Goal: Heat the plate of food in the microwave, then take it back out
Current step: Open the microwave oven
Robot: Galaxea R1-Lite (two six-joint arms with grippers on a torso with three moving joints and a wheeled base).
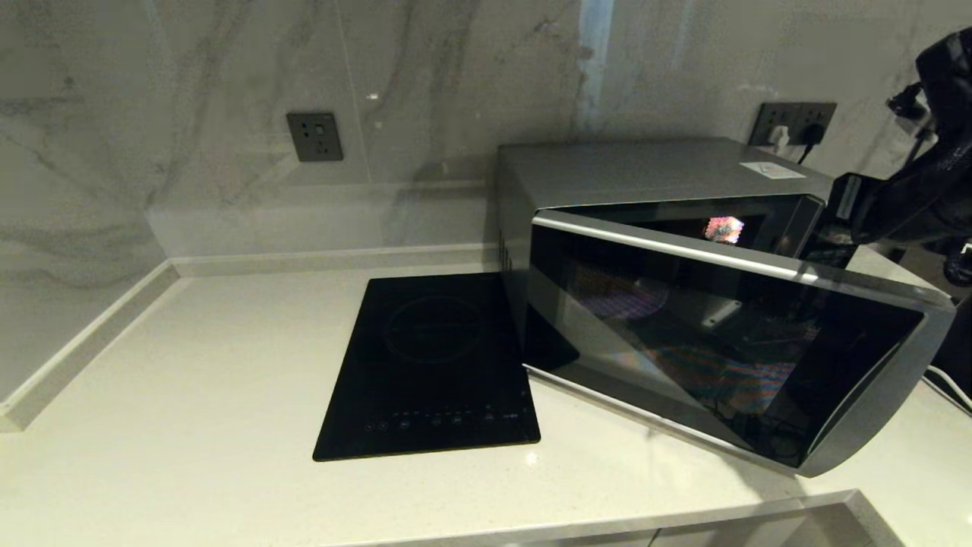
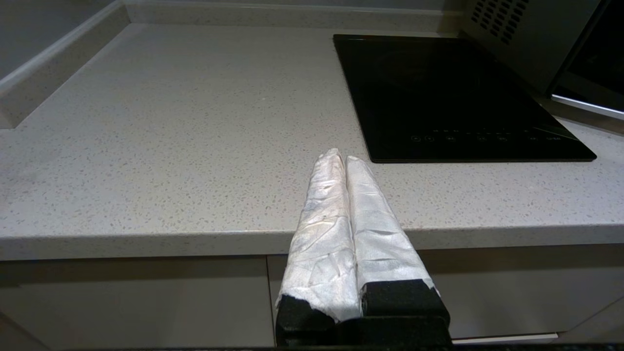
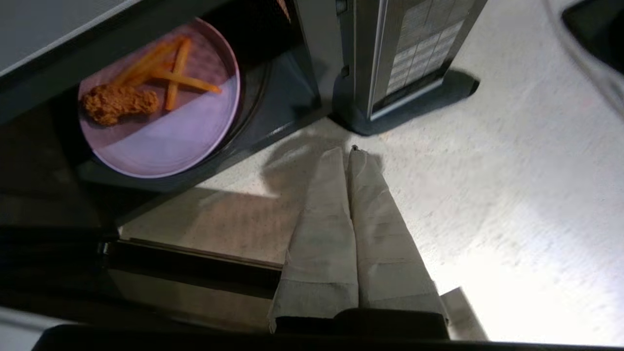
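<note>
Nearest me, the left end effector hangs parked off the near edge of the surface, its wrapped fingers pressed together on nothing. Further in on the left lies the black induction hob, flush in the stone.

On the right, the right end effector hovers over the surface just outside the microwave, in front of its button panel. Its fingers are also closed narrow and carry nothing. In the head view I only catch that arm's dark bulk at the far right edge.

The microwave's door stands swung well out toward me. Behind it, inside the cavity, the plate of food sits on the turntable, chicken piece and fries on the purple disc.

My worries, as I judge it: with the fingers shut, any reach for the plate would just shove it deeper or tip the fries off. The open door is close to the arm, so a careless swing could clip it and slide the whole oven. And I cannot tell from here whether heating has run at all.
</note>
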